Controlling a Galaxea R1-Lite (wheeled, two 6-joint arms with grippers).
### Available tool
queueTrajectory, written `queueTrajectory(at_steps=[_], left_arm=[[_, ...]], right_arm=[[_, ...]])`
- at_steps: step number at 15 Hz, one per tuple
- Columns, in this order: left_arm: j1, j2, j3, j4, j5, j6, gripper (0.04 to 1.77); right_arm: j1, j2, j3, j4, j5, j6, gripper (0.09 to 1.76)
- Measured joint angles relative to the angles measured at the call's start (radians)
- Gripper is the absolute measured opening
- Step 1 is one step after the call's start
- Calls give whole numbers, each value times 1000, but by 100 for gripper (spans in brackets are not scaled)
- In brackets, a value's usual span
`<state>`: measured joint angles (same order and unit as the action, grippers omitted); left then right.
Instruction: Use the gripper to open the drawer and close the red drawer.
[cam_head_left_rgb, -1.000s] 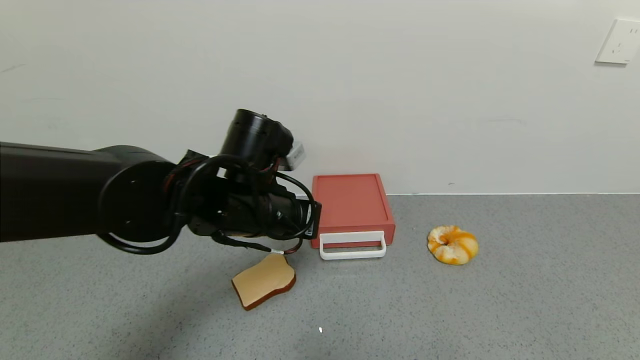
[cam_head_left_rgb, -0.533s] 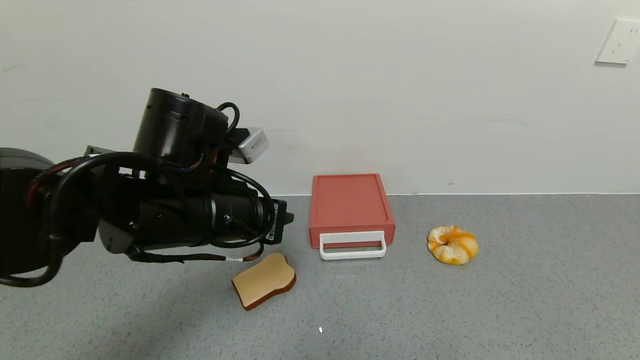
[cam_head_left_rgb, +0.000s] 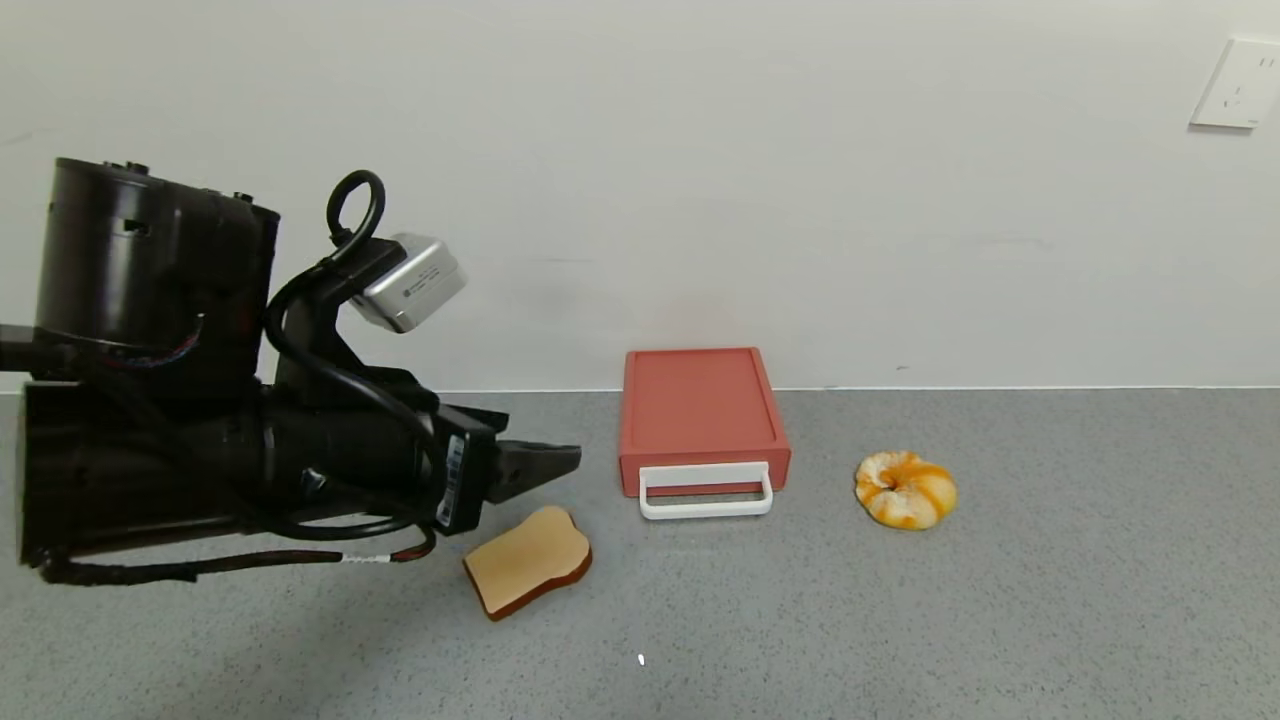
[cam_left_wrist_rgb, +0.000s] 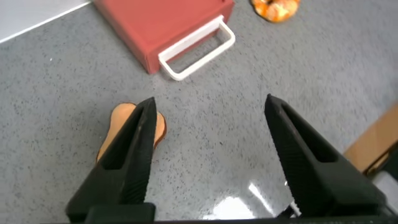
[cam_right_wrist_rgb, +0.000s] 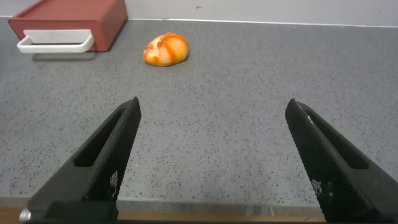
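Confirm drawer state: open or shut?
Shut. The drawer front sits flush with the red box, with no tray showing; its white handle is untouched. The left gripper is off to its side, open, holding nothing.

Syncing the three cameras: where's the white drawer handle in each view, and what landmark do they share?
Head view: the white handle sits on the near face of the red drawer, right of the bread slice.
Left wrist view: handle beyond the open left gripper, past the bread.
Right wrist view: handle far off beyond the open right gripper.
Shared landmark: the orange pastry.
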<state>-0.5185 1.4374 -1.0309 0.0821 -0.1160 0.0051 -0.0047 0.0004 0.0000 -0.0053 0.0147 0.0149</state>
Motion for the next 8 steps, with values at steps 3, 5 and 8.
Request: queueTrajectory(at_steps=[3,5,8], left_arm=[[26,-67,80,-93,-38,39,142],[29,-113,137,-148,-39,48,149],[32,-186,189,-160,-26,53,156]], right_arm=[[0,0,0,0,0,1,171],[0,0,0,0,0,0,171],[0,0,0,0,1,0,171]])
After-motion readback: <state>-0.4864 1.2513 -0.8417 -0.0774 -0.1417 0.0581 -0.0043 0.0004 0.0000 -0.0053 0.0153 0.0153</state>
